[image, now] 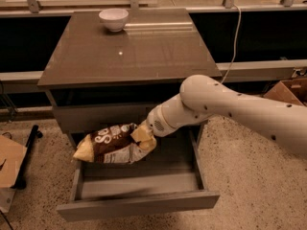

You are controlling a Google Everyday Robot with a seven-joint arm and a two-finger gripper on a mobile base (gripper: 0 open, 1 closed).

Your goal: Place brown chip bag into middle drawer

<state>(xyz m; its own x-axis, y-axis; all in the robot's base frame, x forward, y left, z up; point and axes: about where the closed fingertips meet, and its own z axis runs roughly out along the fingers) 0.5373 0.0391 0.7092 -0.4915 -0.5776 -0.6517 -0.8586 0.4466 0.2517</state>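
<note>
1. The brown chip bag point(112, 145) hangs lengthwise over the left half of the open middle drawer point(139, 202). Its dark middle with the white lettering faces up, and its left yellow end sticks out past the drawer's left side wall.
2. The bag looks lifted, not lying flat on the drawer floor. Its right yellow end is bunched up.
3. The gripper point(144, 134) is at that right end, with its fingers clenched on the bag's crumpled corner, low in front of the cabinet and above the drawer floor.
4. The white arm point(230, 104) reaches in from the right, sloping down towards the drawer.
5. The middle drawer is pulled well out. Bare grey floor shows to the right of the bag and in front of it.
6. The closed drawer front point(96, 116) sits just above, under the cabinet top point(129, 51).
7. A white bowl point(113, 19) stands upright at the back of the top, left of centre.
8. A cardboard box point(288, 90) sits on the floor at far right.
</note>
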